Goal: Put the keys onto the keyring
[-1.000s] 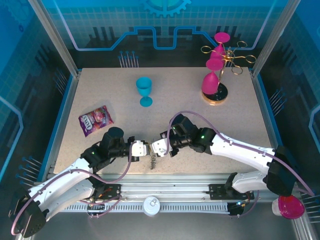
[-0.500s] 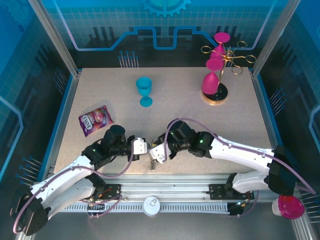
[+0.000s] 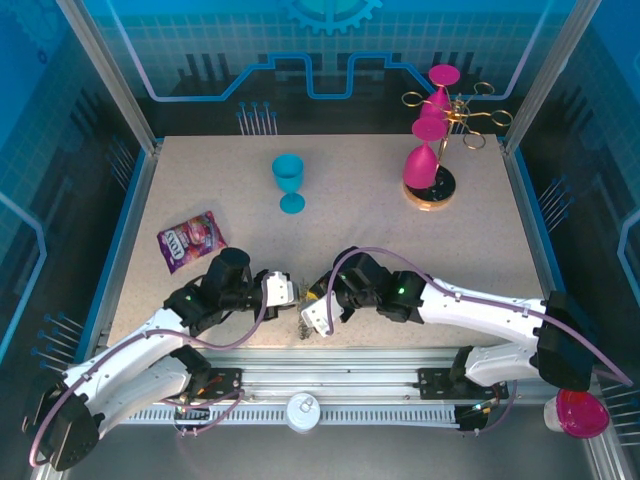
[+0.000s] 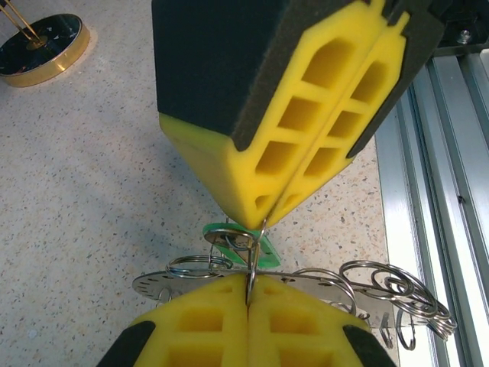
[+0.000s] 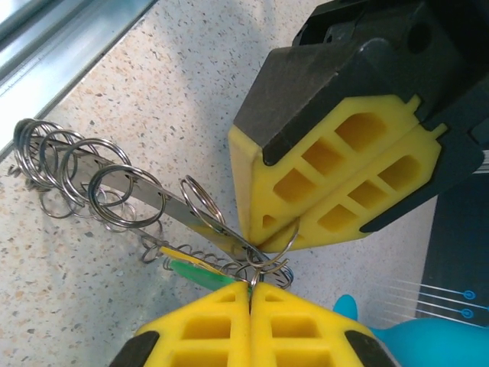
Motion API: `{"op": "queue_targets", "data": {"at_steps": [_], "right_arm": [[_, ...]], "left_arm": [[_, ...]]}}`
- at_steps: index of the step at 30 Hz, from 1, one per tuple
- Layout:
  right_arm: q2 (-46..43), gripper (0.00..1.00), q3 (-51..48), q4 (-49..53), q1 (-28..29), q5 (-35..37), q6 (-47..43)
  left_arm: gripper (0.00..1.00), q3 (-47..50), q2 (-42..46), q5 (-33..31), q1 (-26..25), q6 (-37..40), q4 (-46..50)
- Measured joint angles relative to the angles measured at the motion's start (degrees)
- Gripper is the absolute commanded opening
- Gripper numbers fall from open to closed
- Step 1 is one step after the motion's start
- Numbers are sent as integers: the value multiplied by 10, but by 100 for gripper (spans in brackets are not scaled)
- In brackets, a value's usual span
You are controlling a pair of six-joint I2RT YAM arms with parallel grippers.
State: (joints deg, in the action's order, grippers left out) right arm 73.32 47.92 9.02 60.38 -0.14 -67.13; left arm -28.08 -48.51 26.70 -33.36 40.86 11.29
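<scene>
A thin metal loop, the keyring (image 5: 289,232), is pinched edge-on in my shut left gripper (image 4: 250,284) (image 3: 296,297). A flat metal strip (image 4: 367,294) threaded with several split rings hangs from it just above the table. My right gripper (image 5: 250,287) (image 3: 312,312) is shut tip to tip against the left one. It grips the keys (image 5: 200,273) by their small ring: a green tag (image 4: 269,251) and a yellow piece (image 5: 177,254). From above, the bunch (image 3: 303,326) dangles between the two grippers near the table's front edge.
A blue goblet (image 3: 289,181) stands mid-table. At the back right, a gold rack (image 3: 432,190) holds pink goblets. A candy bag (image 3: 191,241) lies at the left. The metal rail (image 3: 330,362) runs close in front of the grippers.
My right gripper has turned almost in place against the left gripper. The left gripper has barely shifted. Both stayed shut.
</scene>
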Motion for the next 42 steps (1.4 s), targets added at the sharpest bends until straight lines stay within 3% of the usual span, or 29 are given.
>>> {"op": "queue_targets", "data": {"at_steps": [10, 14, 17, 23, 27, 34, 42], "right_arm": [[-16, 2, -56, -112, 4, 45, -9], [-22, 30, -64, -129, 4, 58, 2], [-34, 41, -72, -118, -3, 48, 41], [-102, 39, -72, -61, -109, -92, 194], [-126, 33, -71, -58, -177, -205, 300], [-111, 28, -71, -123, -192, -327, 429], [-74, 28, -71, -202, -192, -377, 498]], "left_arm": [[0, 0, 1, 26, 19, -62, -39], [0, 2, 2, 37, 29, -100, -68], [0, 3, 3, 42, 33, -125, -104], [0, 5, 6, 50, 37, -140, -160], [0, 5, 5, 59, 38, -139, -181], [0, 5, -2, 77, 39, -136, -204], [0, 5, -3, 86, 40, -135, -206]]}}
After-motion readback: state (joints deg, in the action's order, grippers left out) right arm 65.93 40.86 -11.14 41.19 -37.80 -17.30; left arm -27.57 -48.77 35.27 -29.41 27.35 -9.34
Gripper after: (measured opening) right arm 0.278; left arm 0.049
